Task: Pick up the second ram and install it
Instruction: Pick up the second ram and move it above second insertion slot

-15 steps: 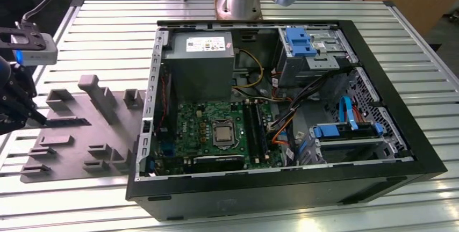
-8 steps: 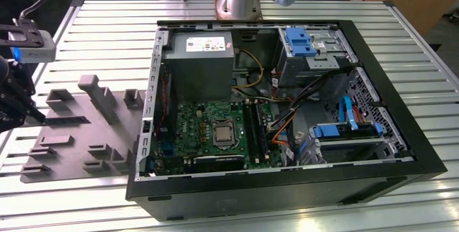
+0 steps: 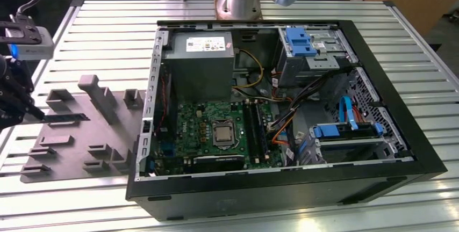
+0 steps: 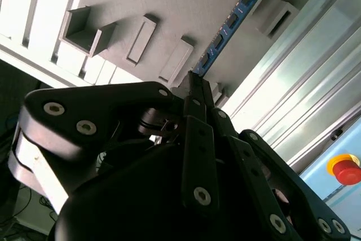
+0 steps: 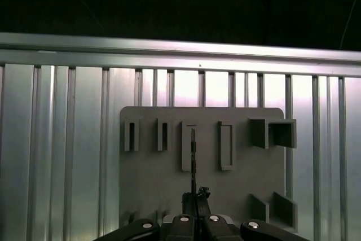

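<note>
The second ram is a thin dark stick held level over the grey tray at the exterior view's left. My gripper is shut on one end of it. In the second wrist view the ram shows its blue face with black chips and runs away from the gripper over the tray. The first wrist view shows the ram edge-on, rising from the gripper above a tray slot. The black motherboard slots lie inside the open computer case.
The case stands on a ribbed metal table, with a grey power supply, blue drive brackets and loose cables inside. Raised blocks stand on the tray between the gripper and the case. A red stop button sits off the table.
</note>
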Robot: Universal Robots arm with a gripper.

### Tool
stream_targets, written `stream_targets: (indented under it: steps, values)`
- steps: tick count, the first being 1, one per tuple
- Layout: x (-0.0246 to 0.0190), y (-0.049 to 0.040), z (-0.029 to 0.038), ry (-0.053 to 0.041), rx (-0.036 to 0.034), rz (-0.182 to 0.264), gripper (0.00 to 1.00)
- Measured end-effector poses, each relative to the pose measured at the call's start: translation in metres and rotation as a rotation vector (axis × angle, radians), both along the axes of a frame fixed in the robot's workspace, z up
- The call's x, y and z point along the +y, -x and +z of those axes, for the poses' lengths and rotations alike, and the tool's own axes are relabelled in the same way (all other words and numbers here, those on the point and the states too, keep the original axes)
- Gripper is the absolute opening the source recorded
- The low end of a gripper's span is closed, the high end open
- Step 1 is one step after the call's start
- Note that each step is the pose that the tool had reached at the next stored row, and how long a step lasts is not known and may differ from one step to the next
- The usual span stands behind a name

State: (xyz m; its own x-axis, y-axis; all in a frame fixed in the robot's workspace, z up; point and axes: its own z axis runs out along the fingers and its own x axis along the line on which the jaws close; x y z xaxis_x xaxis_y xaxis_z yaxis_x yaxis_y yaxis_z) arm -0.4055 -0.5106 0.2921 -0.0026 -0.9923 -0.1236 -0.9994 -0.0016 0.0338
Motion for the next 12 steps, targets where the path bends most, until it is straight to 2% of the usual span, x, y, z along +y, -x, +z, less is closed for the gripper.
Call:
stream_targets:
  steps: [12]
  values:
    - [0.0000, 0.0001, 0.0067, -0.0225, -0.0010, 0.000, 0.12]
